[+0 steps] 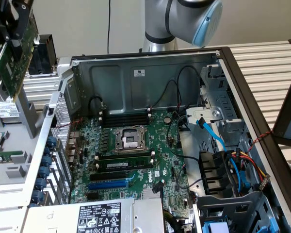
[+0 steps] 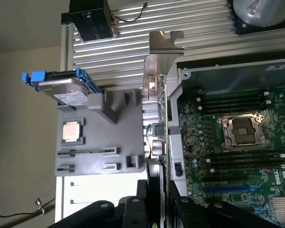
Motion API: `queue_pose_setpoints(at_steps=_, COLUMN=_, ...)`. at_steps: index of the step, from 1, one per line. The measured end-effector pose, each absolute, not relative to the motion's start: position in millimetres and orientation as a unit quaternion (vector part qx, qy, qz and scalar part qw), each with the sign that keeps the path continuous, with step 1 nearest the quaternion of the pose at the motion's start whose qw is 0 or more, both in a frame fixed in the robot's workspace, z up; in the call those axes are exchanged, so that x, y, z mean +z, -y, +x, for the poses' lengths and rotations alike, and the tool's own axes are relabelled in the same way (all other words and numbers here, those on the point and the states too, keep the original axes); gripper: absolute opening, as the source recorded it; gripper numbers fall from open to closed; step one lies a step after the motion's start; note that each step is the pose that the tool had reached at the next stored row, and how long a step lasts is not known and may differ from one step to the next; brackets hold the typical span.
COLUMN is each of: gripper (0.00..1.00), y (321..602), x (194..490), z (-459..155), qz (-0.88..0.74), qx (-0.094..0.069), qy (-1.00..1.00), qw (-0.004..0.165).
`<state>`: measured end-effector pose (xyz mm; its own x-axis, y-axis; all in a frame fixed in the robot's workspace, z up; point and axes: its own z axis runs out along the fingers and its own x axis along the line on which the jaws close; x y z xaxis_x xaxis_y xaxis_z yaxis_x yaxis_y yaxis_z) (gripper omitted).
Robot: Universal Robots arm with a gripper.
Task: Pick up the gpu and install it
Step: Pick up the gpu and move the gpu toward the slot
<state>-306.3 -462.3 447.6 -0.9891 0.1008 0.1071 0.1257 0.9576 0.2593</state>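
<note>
Gripper (image 1: 9,22) was closed on the gpu (image 1: 12,63), held in air betw. parts tray (image 1: 14,172) and case (image 1: 136,82) edge. I reckoned it light, stiff, fragile; best gripped by PCB edges, not fan.

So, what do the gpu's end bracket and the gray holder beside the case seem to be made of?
The gpu's end bracket looks like bare sheet metal: silver, thin, with a bent lip. The gray holder seems matte plastic, perhaps printed: uniform, dull, no glare.
</note>
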Motion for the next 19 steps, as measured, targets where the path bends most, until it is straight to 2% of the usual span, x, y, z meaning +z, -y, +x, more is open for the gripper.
queue_pose_setpoints(at_steps=19, gripper=0.27, y=497.0, x=457.1, z=-232.1, qz=-0.06, qx=-0.133, qy=0.987, qw=0.065)
